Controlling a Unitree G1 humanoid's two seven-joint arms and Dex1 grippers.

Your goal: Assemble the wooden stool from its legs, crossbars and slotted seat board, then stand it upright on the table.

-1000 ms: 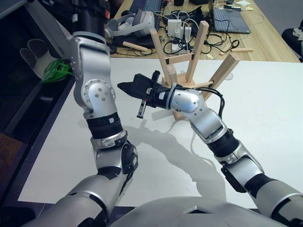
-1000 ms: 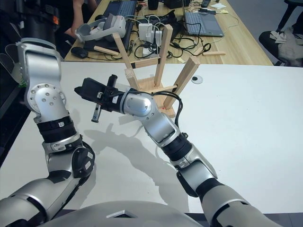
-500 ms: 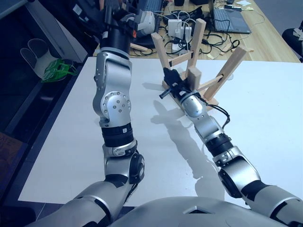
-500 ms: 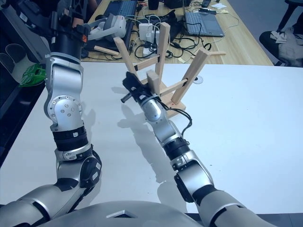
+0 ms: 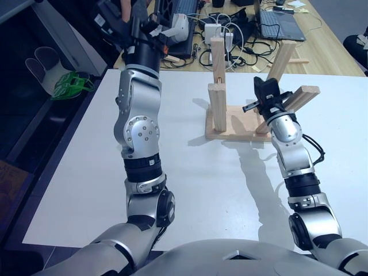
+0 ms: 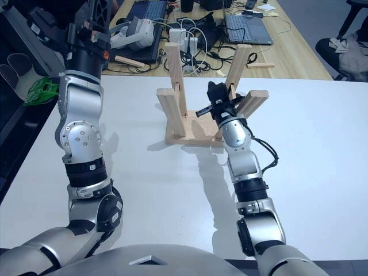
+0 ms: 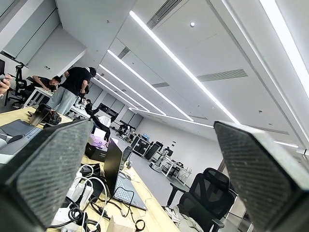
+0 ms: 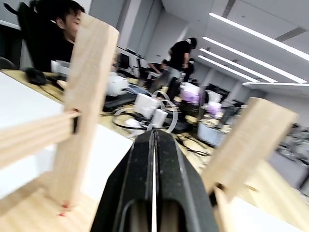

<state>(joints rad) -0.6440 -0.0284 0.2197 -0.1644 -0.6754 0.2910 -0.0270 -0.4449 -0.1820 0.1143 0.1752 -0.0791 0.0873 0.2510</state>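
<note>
**A:** Status of the assembly?

**B:** The stool (image 6: 171,112) looks built. Four legs (image 5: 217,63) are seated in the seat (image 5: 233,131), and a crossbar (image 8: 34,133) enters one leg. I cannot confirm every crossbar from here. One step remains: the unit is inverted and must be turned over to stand on its legs.

**A:** Location and orientation?

**B:** It is toward the far side of the table (image 5: 86,172), ahead of the robot. The seat lies flat on the surface. The legs point upward and splay outward, and the pair on the robot's right leans well to the right. The long axis of each leg runs from the seat up. The seat's long edge runs left to right.

**A:** Grippers?

**B:** The right gripper (image 8: 153,140) sits among the right-hand legs, above the seat. Its fingers are pressed together with nothing between them. I cannot tell whether it touches the wood. The left gripper (image 7: 153,145) is raised high, aimed at the ceiling, with its fingers spread wide and empty.
</note>
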